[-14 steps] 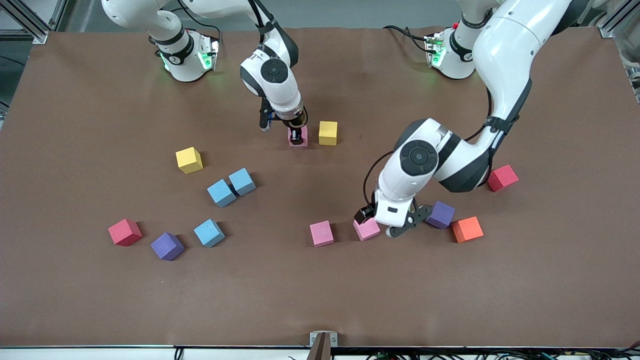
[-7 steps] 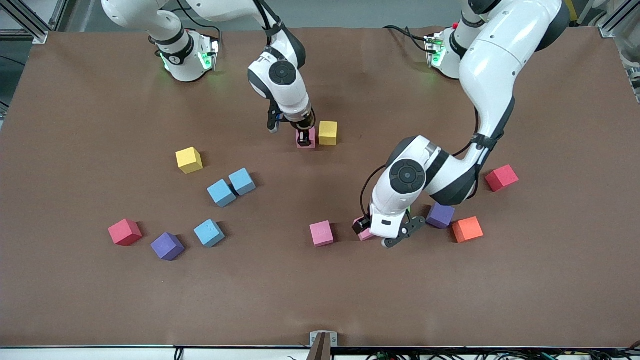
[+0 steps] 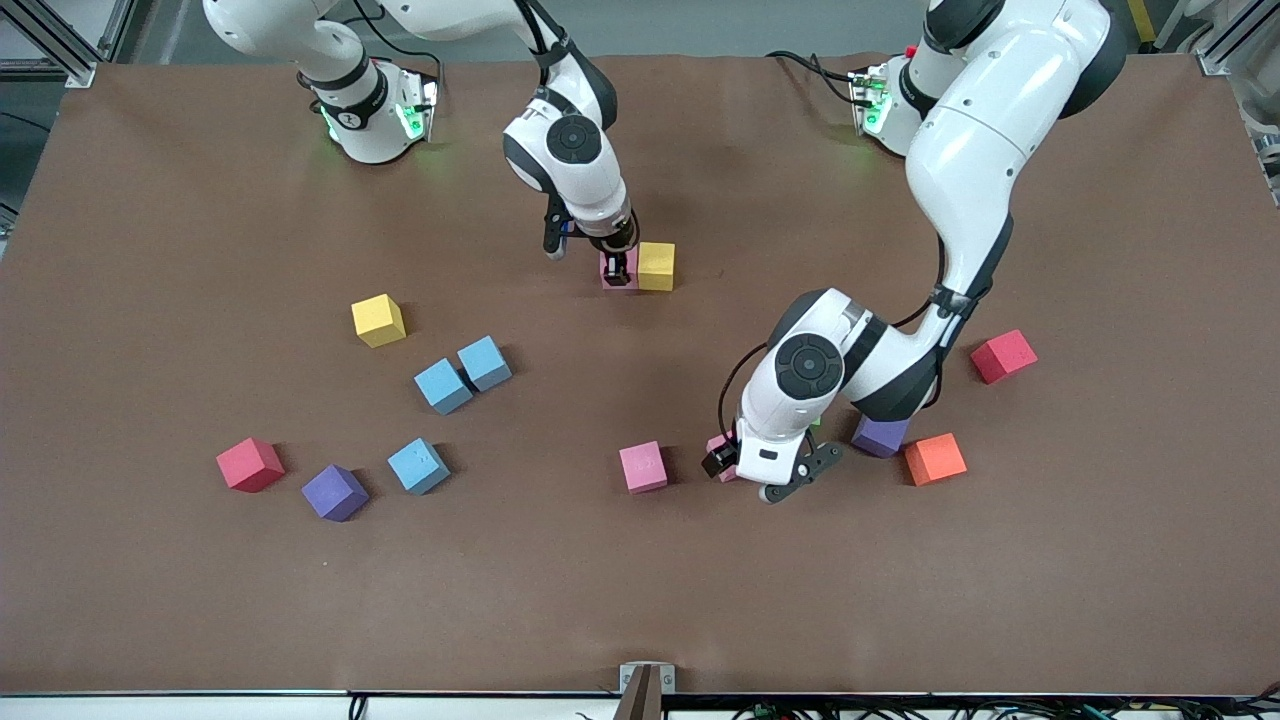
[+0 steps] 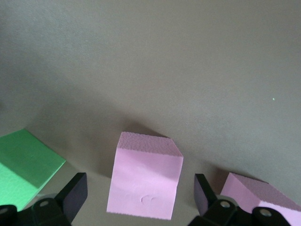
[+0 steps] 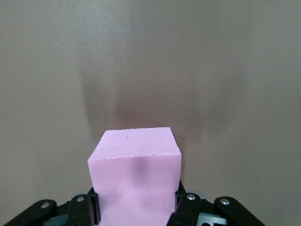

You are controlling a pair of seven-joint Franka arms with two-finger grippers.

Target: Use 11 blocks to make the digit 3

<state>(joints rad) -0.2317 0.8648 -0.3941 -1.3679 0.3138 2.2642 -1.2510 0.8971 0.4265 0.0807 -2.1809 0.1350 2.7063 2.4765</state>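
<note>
The digit 3 has barely been started: a yellow block (image 3: 656,266) sits on the tabletop (image 3: 640,580) toward the robots' bases, and a pink block (image 3: 616,266) is held touching its side toward the right arm's end. The right gripper (image 3: 618,274) has its fingers pinching this pink block; in the right wrist view the block (image 5: 135,175) sits squarely between them.

A second pink block (image 3: 719,446) lies nearer the front camera, largely hidden under the left gripper (image 3: 745,470). In the left wrist view that block (image 4: 144,181) stands between the spread fingers (image 4: 71,195), which do not touch it. A third pink block (image 3: 642,467) lies just beside it, and a green block (image 4: 26,167) shows clearly only in the left wrist view.

The remaining blocks are scattered. A purple block (image 3: 879,436) and an orange block (image 3: 935,459) lie toward the left arm's end. Three light blue blocks (image 3: 463,372), a second purple block (image 3: 335,492) and another yellow cube (image 3: 378,320) lie toward the right arm's end. Two red cubes (image 3: 1004,356) lie apart from the figure.

Step in hand, by judgement: placing the second block of a bar while the left arm lines up a pickup. Next, the right fingers need to release without nudging the pair; the left fingers need to close on the pink block and lift it straight up.
</note>
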